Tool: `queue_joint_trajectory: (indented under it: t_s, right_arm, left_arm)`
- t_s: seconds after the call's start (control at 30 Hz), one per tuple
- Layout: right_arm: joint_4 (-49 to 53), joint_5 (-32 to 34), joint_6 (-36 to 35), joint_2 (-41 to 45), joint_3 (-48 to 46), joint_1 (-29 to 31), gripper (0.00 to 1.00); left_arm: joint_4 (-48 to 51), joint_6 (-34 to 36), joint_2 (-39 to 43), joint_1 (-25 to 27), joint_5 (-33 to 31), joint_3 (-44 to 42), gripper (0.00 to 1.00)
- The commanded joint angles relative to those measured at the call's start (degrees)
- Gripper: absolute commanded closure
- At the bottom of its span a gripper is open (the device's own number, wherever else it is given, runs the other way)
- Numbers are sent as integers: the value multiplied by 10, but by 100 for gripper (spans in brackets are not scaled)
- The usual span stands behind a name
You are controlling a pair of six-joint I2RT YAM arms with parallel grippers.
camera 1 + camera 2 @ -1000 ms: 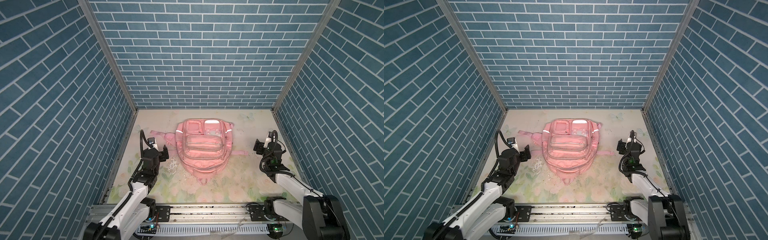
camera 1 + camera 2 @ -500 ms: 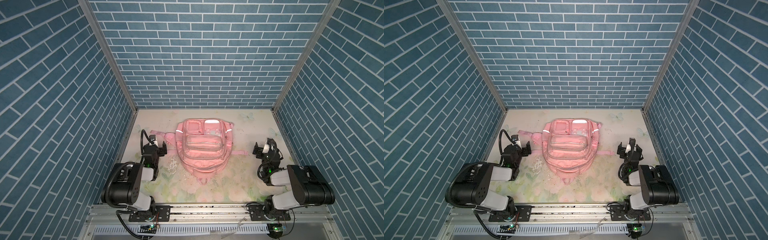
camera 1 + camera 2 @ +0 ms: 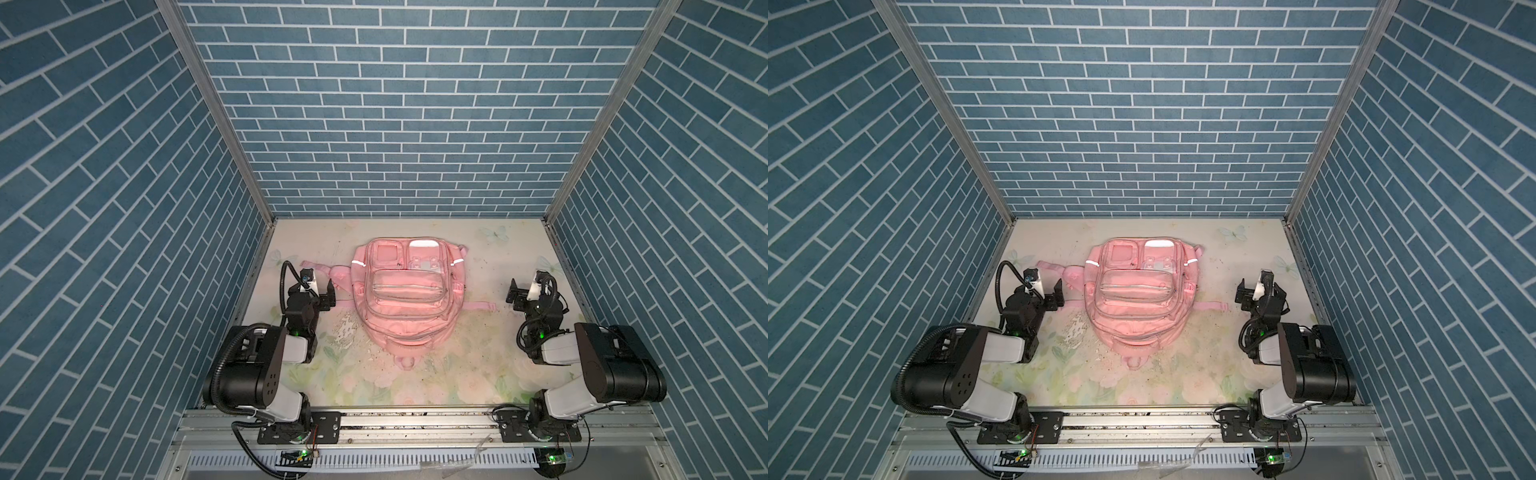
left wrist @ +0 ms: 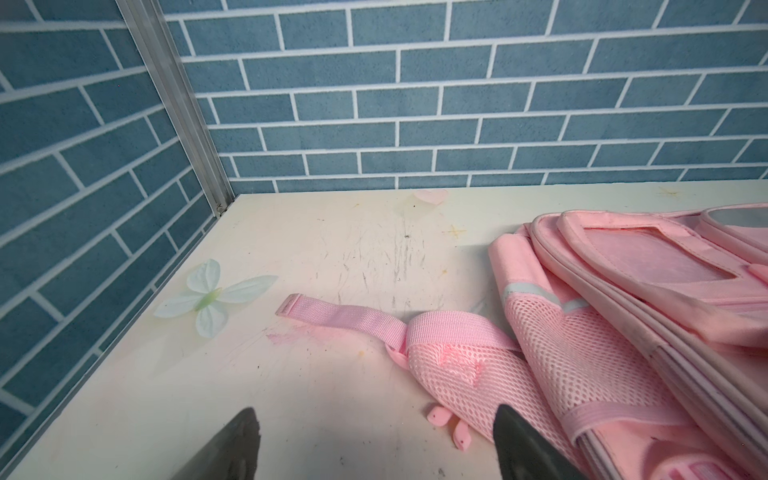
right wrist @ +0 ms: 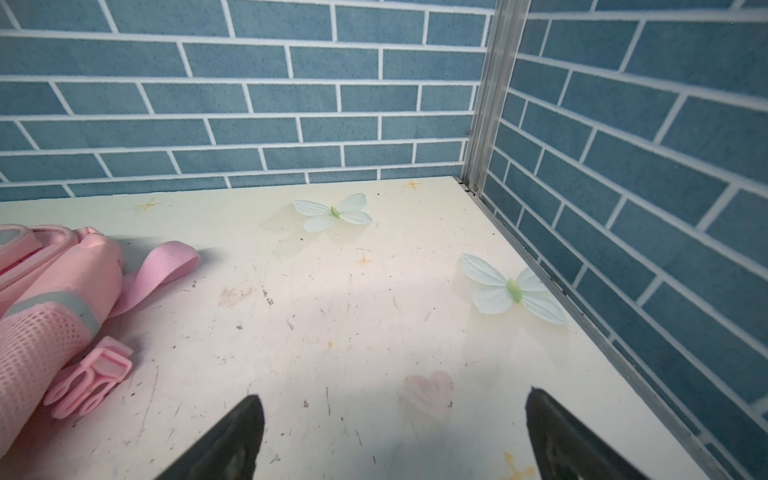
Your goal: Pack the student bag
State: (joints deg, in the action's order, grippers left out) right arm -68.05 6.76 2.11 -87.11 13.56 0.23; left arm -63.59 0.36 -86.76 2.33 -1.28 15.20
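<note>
1. Student bag (image 3: 405, 307) lay flat on the table (image 3: 478, 374), front side up. There was just one bag, big and pink, and both top views showed it.
2. Two shiny white strips sat on the bag, one (image 3: 358, 263) near its left edge and one (image 3: 457, 262) near its right edge.
3. Two grippers were there, one on each side of the bag.
4. The left gripper (image 4: 374, 419) was just beside the left side of the bag. Its jaws were spread wide and held nothing.
5. One of its fingers (image 4: 513, 436) was right by a mesh strap (image 4: 457, 365) of the bag. I could not tell if they touched.
6. The right gripper (image 5: 395, 397) was to the right of the bag, apart from it. Its jaws were spread wide too, and held nothing.
7. One pink buckle (image 5: 89, 376) lay on the table by the right side of the bag.
8. Three pale butterfly pictures were on the table: one (image 4: 212, 297) to the left of the bag and two (image 5: 332, 212) (image 5: 513, 289) to the right of it.
</note>
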Motion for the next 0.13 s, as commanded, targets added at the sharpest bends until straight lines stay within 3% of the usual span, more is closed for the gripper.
queue_joint_trajectory:
  t_s: [0.0, 0.1]
  right_arm:
    - [0, -15, -2, -4, 8, -2, 2]
    - [2, -13, 1, 0, 6, -3, 2]
  left_arm:
    - [-19, 11, -1, 2, -4, 6, 11]
    - [-19, 12, -1, 2, -3, 5, 11]
